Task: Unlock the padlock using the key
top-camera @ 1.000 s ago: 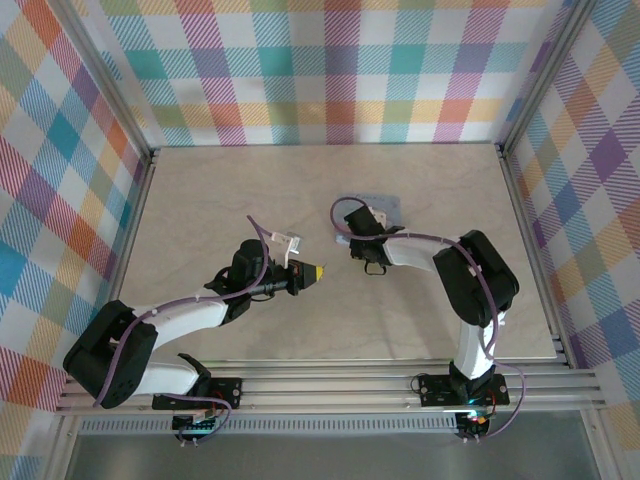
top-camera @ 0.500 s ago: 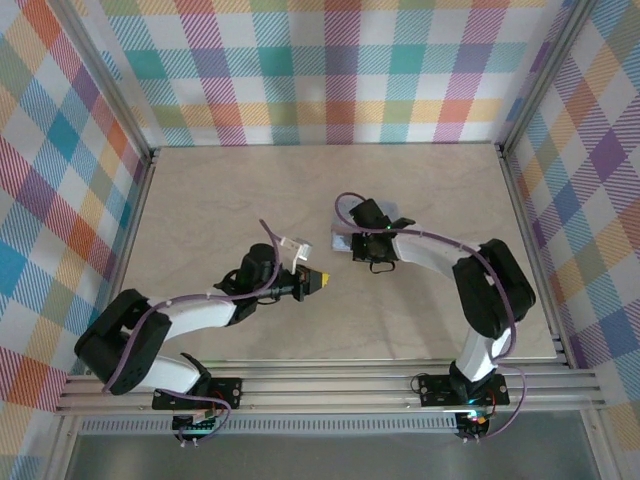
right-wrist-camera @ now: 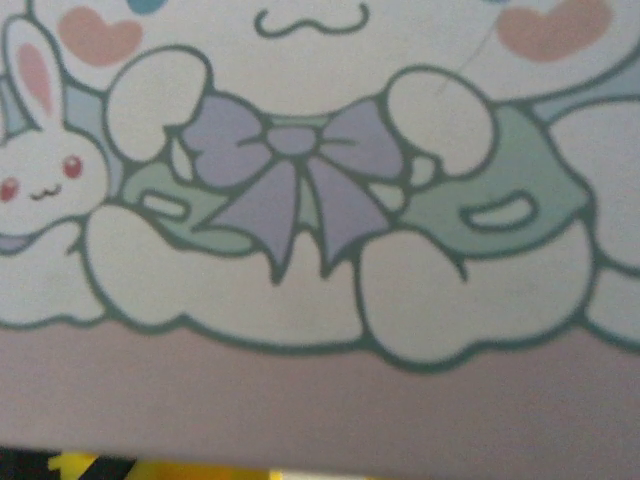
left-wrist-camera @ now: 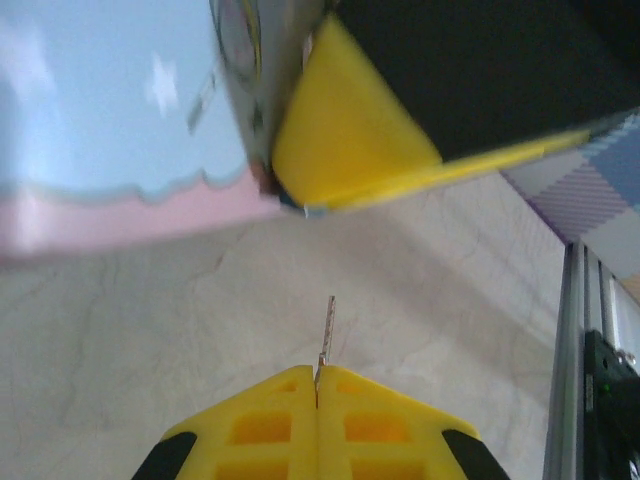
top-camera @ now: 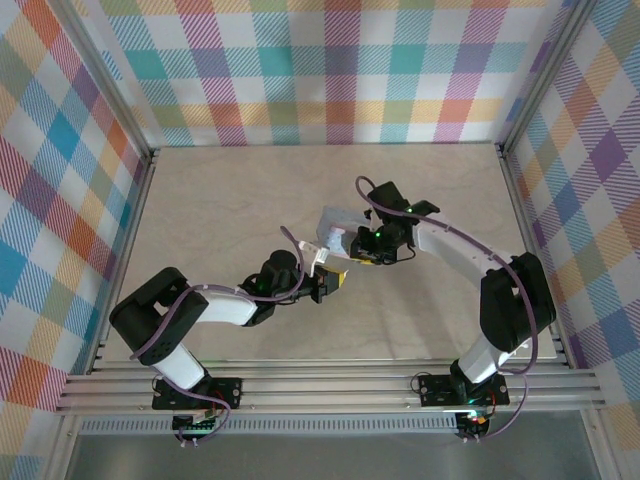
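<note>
My left gripper [left-wrist-camera: 316, 372] is shut on the key [left-wrist-camera: 327, 330], whose thin metal blade sticks up from between the yellow fingertips. In the top view the left gripper [top-camera: 338, 281] sits just in front of the pastel cartoon tin [top-camera: 334, 231]. My right gripper [top-camera: 363, 247] is shut on the tin and holds it tilted off the table. The left wrist view has the tin's blue-pink side [left-wrist-camera: 100, 130] overhead, with a yellow right finger [left-wrist-camera: 345, 150] pressed on its edge. The cartoon lid [right-wrist-camera: 300, 200] is close in front of the right wrist camera. The padlock is hidden.
The pale marbled table [top-camera: 220, 210] stretches away to the left and the back. An aluminium frame rail [top-camera: 330, 375] runs along the near edge, and another rail [left-wrist-camera: 585, 350] is on the right of the left wrist view. Plaid walls surround the table.
The right gripper has drawn the tin leftward and toward the near side and tilted it up. The left arm has reached rightward with the key until it sits just under the tin.
</note>
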Robot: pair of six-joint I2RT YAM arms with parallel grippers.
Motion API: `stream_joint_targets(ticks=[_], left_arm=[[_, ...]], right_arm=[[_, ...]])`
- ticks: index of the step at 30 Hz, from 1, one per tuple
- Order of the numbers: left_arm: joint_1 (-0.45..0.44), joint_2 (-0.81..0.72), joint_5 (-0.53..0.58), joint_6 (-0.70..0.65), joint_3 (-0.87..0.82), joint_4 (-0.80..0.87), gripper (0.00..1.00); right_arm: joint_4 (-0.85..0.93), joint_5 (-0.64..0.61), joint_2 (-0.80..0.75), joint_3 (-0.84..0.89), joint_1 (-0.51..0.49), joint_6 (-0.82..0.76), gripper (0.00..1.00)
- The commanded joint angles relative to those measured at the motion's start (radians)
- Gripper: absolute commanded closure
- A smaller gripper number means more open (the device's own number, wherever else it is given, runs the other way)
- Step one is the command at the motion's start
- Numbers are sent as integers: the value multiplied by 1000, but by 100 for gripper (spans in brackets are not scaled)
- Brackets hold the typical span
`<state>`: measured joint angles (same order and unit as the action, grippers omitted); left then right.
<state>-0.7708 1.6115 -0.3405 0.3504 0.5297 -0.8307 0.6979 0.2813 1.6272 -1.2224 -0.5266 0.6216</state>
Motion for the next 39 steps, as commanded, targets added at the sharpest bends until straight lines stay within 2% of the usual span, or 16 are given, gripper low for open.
stream_joint_targets(ticks=[1, 9, 15, 21, 32, 39], left_arm=[[-8, 12, 47, -15, -1, -108, 100], [-9, 77, 5, -13, 19, -156, 100], [1, 95, 11, 14, -4, -226, 100], [48, 129, -61, 91, -29, -333, 100], [56, 125, -96, 120, -38, -340, 100], [57, 113, -70, 126, -30, -331, 100]], right_arm=[[17, 137, -2, -49, 13, 27, 100], [-21, 228, 34, -42, 31, 68, 100], [-23, 227, 41, -52, 36, 70, 100], [-28, 229, 41, -40, 48, 66, 100], [-49, 242, 42, -29, 56, 59, 100], [-49, 247, 43, -21, 56, 54, 100]])
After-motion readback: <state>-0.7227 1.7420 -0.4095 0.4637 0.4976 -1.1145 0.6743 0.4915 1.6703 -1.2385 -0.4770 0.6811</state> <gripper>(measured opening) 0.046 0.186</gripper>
